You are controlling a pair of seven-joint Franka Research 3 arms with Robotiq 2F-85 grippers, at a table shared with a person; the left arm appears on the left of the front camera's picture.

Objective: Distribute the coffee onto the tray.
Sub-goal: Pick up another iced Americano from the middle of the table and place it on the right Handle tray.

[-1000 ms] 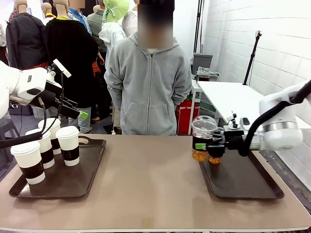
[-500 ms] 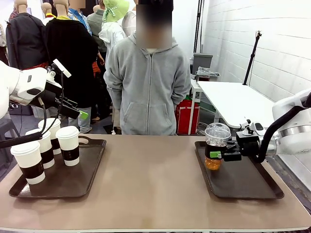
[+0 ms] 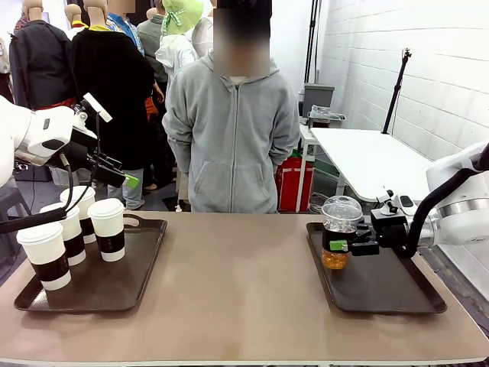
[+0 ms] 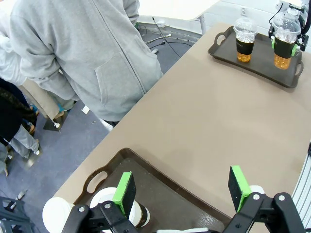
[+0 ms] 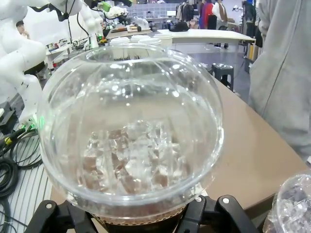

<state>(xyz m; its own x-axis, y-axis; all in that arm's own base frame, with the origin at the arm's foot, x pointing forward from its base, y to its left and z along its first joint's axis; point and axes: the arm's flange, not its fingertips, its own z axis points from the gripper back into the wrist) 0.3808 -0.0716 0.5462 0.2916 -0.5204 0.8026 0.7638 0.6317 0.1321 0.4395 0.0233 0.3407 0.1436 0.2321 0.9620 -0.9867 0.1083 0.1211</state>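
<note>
At the left side of the table point(image 3: 244, 298), the left tray point(image 3: 134, 287) carries the white lidded cups point(image 3: 107, 228) in dark sleeves. The left gripper point(image 4: 182, 191) hangs above that tray with its green-padded jaws spread wide and nothing between them.

On the right tray point(image 3: 382, 294), the right gripper point(image 3: 345, 243) is clamped on the sleeve of a dome-lidded iced coffee point(image 3: 340, 241), the cup upright between its fingers, at the tray's left edge. In the left wrist view a second iced coffee point(image 4: 244, 39) stands just beside it on the same tray.

Beyond the table stands a person point(image 3: 233, 130) in a grey hoodie.
</note>
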